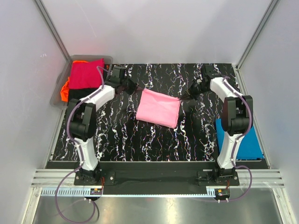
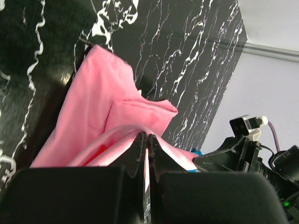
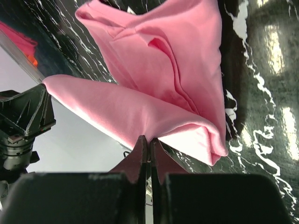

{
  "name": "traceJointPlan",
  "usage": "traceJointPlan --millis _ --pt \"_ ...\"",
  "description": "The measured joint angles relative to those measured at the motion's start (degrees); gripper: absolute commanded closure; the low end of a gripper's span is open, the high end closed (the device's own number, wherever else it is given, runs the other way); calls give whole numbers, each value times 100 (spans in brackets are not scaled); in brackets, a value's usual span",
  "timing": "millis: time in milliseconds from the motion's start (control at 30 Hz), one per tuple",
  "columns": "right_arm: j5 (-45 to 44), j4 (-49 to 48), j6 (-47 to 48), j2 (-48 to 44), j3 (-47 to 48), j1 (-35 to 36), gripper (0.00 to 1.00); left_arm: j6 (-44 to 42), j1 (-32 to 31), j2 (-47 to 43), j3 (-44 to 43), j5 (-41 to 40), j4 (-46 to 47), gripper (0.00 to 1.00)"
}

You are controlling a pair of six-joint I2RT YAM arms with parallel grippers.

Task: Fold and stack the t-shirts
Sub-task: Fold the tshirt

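Obs: left claw [image 2: 145,138] clenched, tips together with a pinch of the pink t-shirt [image 2: 100,107] between them; the cloth rises off the worktop [image 2: 196,51] to the tips. The right claw [image 3: 149,141] is likewise clenched on a fold of the same shirt, at its opposite side. In the top view the shirt lies centre frame as a partly folded rectangle, one claw at its upper left corner, the other at its upper right. Handling, judged: light, limp, no stiffness. It sags between the two grips, and the layers may slip on one another and on the glossy surface. Best held at the edges near the corners, through all layers, with the span kept taut. Around: blue t-shirt [image 1: 250,142] flat at the right edge of the frame, partly hidden under the right arm, probably the stack site. The bin [image 1: 71,59] at upper left holds a crimson t-shirt [image 1: 86,73] with an orange t-shirt [image 1: 64,92] showing beside it. In the way: the right arm stands over the blue shirt, and the bin sits just beside the left arm.
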State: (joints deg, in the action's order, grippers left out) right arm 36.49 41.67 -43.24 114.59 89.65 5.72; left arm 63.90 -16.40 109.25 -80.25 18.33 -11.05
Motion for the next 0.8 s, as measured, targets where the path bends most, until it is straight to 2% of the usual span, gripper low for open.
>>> traceJointPlan --millis 333,500,700,800 --pt "79 0 17 560 542 -170 93 4 31 817 -632 160 177 100" --pt "186 -4 50 898 769 -234 85 17 59 1182 -977 238 203 100" --pt "267 2 85 1311 1054 -275 83 66 114 1438 -1152 256 229 100" --pt "326 -2 81 1486 1226 -306 78 85 149 1631 -1290 280 267 100"
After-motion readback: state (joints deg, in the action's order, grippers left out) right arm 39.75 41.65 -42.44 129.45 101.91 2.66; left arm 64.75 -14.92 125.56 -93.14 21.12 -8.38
